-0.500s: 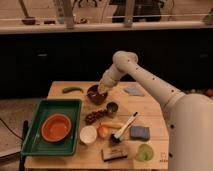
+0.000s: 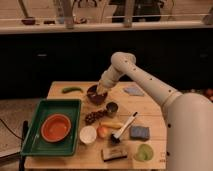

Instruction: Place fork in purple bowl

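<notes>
The gripper (image 2: 101, 89) is seen lowered at the end of the white arm (image 2: 145, 80), directly over the purple bowl (image 2: 95, 96), its tip placed at the bowl's far-right rim. It is shut, but whether it is holding something thin cannot be told. The fork cannot be made out apart from the gripper. Only a pale yellowish patch is seen at the tip, above the bowl's opening, so its long axis and pointing direction cannot be told.

The bowl stands on a wooden table (image 2: 152, 111). To the left of the gripper a green vegetable (image 2: 72, 90) is laid, and to its right a blue-grey cloth (image 2: 133, 91). Just below and right of the gripper a small dark cup (image 2: 112, 108) is set, with a dark cluster of fruit (image 2: 94, 118) beside it.

Further toward the camera a white bowl (image 2: 88, 135), an orange fruit (image 2: 103, 131) and a white-handled brush (image 2: 126, 126) with a black head are placed, the brush lying diagonally. A blue sponge (image 2: 139, 132) lies just right of the brush. Well below and left of the gripper a green tray (image 2: 52, 104) is found, holding an orange bowl (image 2: 56, 127).
</notes>
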Robot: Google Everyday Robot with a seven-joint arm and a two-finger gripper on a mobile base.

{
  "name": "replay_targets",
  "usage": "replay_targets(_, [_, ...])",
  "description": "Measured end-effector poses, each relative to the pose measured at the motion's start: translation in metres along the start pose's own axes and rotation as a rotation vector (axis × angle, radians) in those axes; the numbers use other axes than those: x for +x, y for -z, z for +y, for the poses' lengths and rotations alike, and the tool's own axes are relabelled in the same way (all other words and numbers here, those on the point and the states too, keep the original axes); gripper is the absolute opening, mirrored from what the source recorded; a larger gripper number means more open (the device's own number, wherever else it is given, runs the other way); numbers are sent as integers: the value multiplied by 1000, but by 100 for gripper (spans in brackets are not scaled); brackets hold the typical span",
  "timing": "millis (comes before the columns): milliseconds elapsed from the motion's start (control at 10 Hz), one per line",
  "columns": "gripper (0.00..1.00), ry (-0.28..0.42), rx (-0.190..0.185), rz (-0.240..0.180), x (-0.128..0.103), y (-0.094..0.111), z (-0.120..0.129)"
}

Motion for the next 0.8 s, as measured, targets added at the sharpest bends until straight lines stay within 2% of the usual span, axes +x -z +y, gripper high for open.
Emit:
replay_targets(300, [0, -40, -18, 39, 9, -4, -7])
replay_targets(800, [0, -77, -32, 51, 21, -14, -20])
